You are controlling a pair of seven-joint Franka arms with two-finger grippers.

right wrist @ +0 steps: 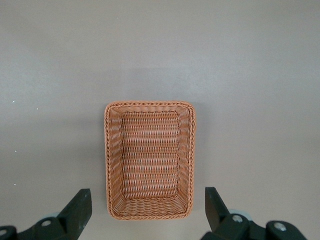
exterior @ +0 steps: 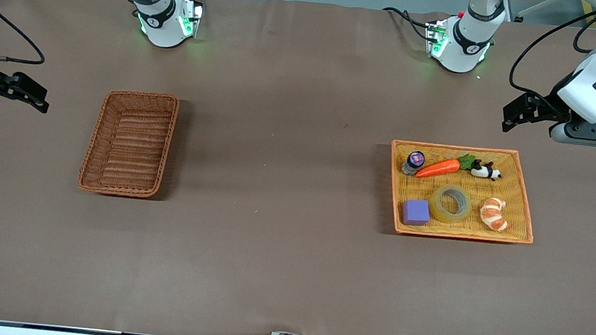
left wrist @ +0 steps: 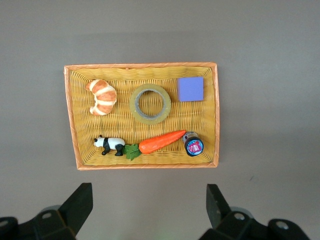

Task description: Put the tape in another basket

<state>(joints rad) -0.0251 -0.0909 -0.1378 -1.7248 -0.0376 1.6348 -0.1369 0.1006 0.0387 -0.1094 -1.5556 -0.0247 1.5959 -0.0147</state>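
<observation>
Front view: left gripper (exterior: 522,115) spread wide, empty, beside orange tray (exterior: 524,211) | right gripper (exterior: 23,92) spread, empty, near basket (exterior: 93,150) | tape (exterior: 451,203) flat in tray, fully visible

Robot lab: two arm bases (exterior: 165,18) bolted to table (exterior: 279,253).

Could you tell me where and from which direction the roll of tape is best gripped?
Probably from straight above, one finger in the hole and one outside, pinching the ring wall. The tape lies flat in the orange tray, core facing up. Take the wall nearest the front camera, where neither the purple cube nor the croissant crowds it.
</observation>
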